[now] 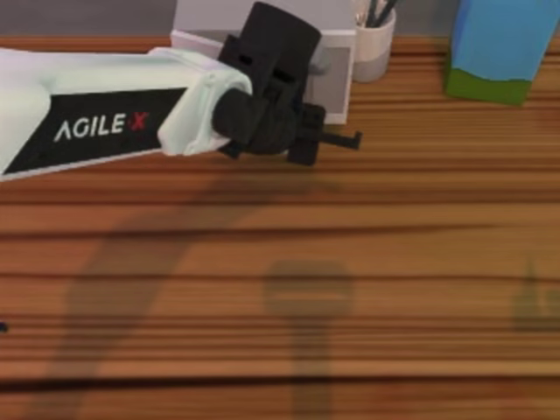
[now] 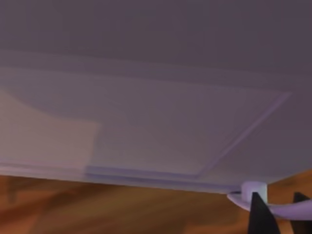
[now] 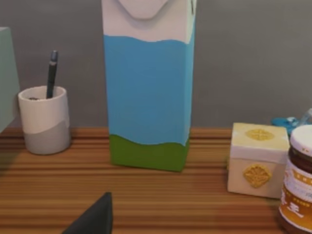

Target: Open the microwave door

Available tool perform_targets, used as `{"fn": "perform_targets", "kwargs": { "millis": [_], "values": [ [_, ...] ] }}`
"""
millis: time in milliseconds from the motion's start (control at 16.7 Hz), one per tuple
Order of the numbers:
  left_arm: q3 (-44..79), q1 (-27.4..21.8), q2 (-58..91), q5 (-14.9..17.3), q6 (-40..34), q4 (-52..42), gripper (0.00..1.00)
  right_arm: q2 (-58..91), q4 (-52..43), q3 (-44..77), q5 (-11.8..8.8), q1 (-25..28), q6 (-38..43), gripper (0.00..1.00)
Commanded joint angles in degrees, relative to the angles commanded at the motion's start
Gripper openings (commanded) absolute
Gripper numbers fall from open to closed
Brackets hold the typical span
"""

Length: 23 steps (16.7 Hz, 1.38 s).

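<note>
— White forearm of my left arm (image 1: pixel 105 122) reaches across to the far edge of the brown wooden table (image 1: pixel 280 262), left of the middle. Its black left gripper (image 1: pixel 337 138) is at the front of the small boxy silver-grey microwave (image 1: pixel 210 16).

— Is it gripping?

— I cannot tell. In the left wrist view it sits right at the slim white handle bar (image 2: pixel 253 187), and the flat light-grey microwave door (image 2: pixel 146 122) with its paler window fills the view.

— How should I pull?

— Confirm the hold first. Then I would sweep in 1 arc, not a straight tug, and keep the wrist turning with the panel.

— Which way does it lie?

— Door faces the near edge. Its long axis runs along the far edge, and the handle stands upright at its right end, so I judge the hinge is on the left.

— Other arm?

— Parked, its camera facing the tall blue-and-green carton (image 3: pixel 146 97) near the far right corner. The right gripper's state I cannot tell.
</note>
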Motion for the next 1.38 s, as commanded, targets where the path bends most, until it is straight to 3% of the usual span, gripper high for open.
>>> {"fn": "perform_targets", "kwargs": {
  "millis": [360, 1380],
  "values": [
    [-2.3, 1.1, -1.6, 1.4, 2.5, 1.1, 0.00, 0.0, 0.0, 0.0, 0.0, 0.0, 0.0, 1.00],
    [-2.4, 1.1, -1.6, 1.4, 2.6, 1.1, 0.00, 0.0, 0.0, 0.0, 0.0, 0.0, 0.0, 1.00]
  ]
}}
